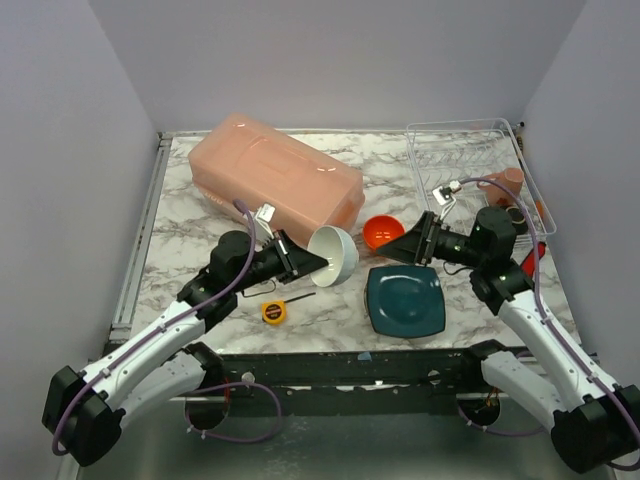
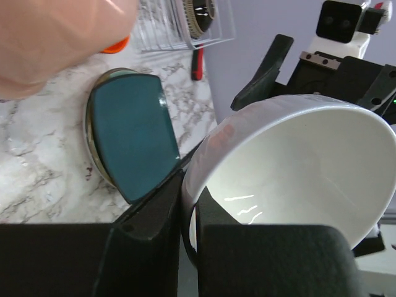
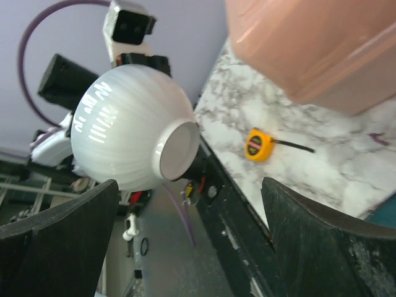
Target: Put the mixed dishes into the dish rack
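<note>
My left gripper (image 1: 314, 266) is shut on the rim of a white bowl (image 1: 336, 255) and holds it tilted above the table. In the left wrist view the pads (image 2: 162, 213) pinch the bowl's wall (image 2: 297, 167). My right gripper (image 1: 402, 240) is open and empty, facing the bowl from the right. In the right wrist view the bowl's smooth underside (image 3: 124, 136) hangs ahead of the gripper (image 3: 192, 247). An orange bowl (image 1: 381, 232) lies behind the right gripper. A teal square plate (image 1: 405, 300) lies flat, also in the left wrist view (image 2: 133, 133). The wire dish rack (image 1: 468, 160) holds a pinkish mug (image 1: 508, 183).
A big pink tub (image 1: 275, 175) stands at the back left, close behind the white bowl. A yellow tape measure (image 1: 273, 311) lies near the front edge. A red-handled tool (image 1: 541, 246) lies in front of the rack. The left arm's camera housing (image 3: 130, 23) is behind the bowl.
</note>
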